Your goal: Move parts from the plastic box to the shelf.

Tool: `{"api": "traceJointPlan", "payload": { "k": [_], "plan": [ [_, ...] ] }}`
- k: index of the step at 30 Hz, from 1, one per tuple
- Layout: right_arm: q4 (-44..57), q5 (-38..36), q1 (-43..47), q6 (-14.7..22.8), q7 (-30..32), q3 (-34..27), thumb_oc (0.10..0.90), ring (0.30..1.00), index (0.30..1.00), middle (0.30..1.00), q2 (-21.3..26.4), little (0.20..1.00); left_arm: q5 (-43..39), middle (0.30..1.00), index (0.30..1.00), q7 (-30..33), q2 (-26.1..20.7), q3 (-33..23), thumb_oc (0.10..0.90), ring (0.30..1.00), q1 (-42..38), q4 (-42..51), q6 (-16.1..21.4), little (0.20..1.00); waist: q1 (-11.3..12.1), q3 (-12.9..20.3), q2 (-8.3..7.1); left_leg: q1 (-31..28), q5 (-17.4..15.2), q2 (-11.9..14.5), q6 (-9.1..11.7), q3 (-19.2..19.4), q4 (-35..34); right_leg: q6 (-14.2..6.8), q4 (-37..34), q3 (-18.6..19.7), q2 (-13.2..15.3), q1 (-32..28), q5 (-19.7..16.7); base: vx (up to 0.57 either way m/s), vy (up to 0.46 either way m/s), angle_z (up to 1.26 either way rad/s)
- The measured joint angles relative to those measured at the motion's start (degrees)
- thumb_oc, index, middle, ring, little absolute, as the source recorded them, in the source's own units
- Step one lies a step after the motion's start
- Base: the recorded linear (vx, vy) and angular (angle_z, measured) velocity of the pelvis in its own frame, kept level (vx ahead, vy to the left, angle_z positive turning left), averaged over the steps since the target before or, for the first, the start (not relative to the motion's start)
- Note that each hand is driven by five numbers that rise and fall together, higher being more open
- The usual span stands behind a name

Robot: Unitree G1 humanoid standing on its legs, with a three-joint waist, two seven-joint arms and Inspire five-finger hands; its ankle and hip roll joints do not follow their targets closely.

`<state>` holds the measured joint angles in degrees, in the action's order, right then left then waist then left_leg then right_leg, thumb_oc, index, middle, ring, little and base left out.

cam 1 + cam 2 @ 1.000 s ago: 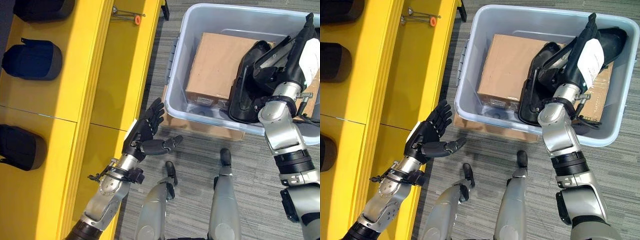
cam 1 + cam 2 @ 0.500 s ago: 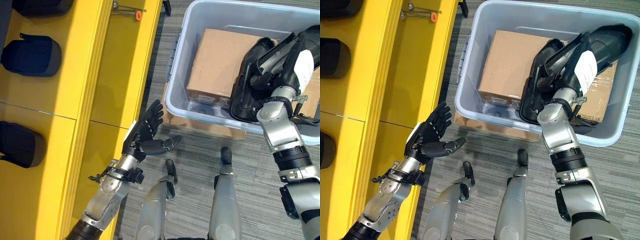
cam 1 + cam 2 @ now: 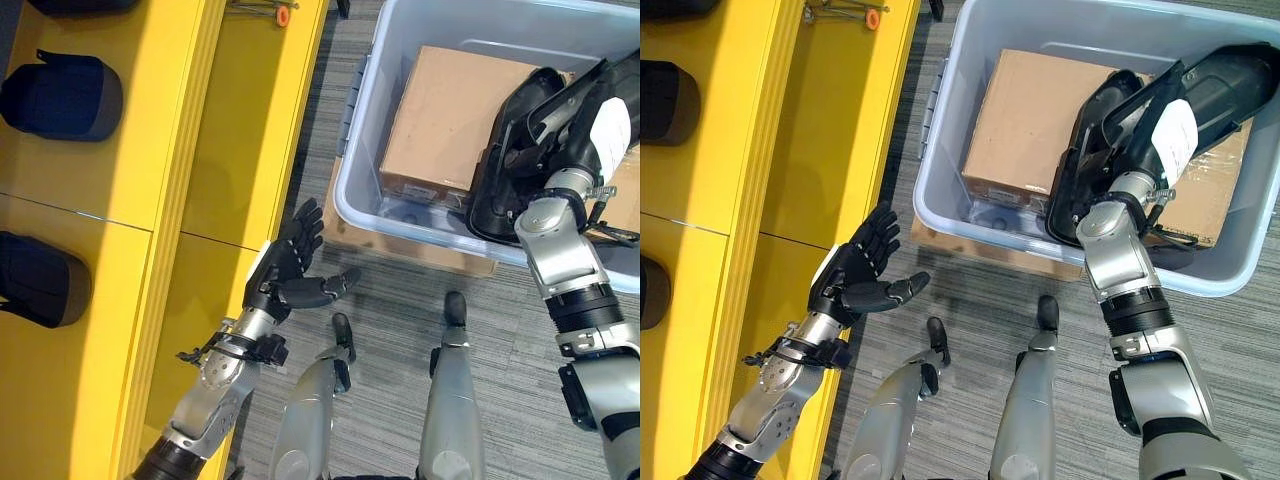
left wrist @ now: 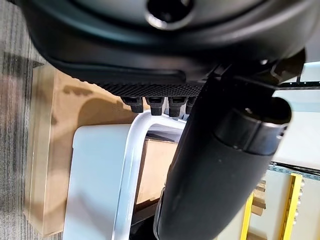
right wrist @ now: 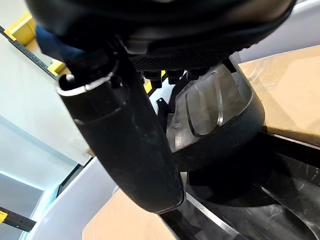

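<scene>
The right hand [image 3: 1108, 185] reaches into the pale grey translucent plastic box [image 3: 940, 160] on the floor, at the tall black moulded plastic part [image 3: 1160, 110] that leans among brown cardboard cartons [image 3: 1025, 125]. Against a second ago, the part lies as it did, the right hand is lower, and the forearm has straightened, so the lift is not yet won. The right fingers are not yet clamped round the part; they are spread open. The left hand [image 3: 285, 275] hangs with fingers spread and empty beside the yellow metal shelf [image 3: 150, 130], where dark rounded parts [image 3: 62, 95] already sit. My judgement: the part must come clear of the box wall before any transfer
</scene>
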<state>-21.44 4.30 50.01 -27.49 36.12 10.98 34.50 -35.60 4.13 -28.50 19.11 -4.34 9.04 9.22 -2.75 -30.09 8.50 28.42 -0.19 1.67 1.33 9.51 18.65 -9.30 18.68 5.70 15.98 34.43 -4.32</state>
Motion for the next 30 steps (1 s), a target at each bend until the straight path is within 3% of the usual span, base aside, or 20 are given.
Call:
{"api": "traceJointPlan", "payload": {
  "k": [20, 30],
  "plan": [
    [-10.67, -1.82, 5.50, 1.04, 1.86, 2.01, 0.900, 1.000, 1.000, 1.000, 1.72, 1.000, 0.01, 1.000, 1.000, 0.68, -0.64, 1.18, 0.900, 1.000, -1.09, -0.07, 1.13, 1.000, 1.51, 0.11, 0.17, 4.84, 0.03, -0.10, 0.02, -0.21, 2.18, 0.16, 3.23, 0.29, 0.21, 5.25, 0.58, 0.00, -0.001, 0.00],
    [-10.87, -2.22, 8.88, 0.90, 1.80, 4.13, 0.900, 1.000, 1.000, 1.000, 2.64, 1.000, 0.00, 1.000, 1.000, 1.79, -2.19, 1.68, 0.900, 1.000, -1.33, -0.07, 2.12, 1.000, 1.61, 0.15, 0.22, 7.82, -0.22, -0.06, 0.07, -0.41, 3.97, 0.22, 6.03, 0.45, 0.28, 8.60, 1.53, 0.00, -0.008, 0.01]
  ]
}}
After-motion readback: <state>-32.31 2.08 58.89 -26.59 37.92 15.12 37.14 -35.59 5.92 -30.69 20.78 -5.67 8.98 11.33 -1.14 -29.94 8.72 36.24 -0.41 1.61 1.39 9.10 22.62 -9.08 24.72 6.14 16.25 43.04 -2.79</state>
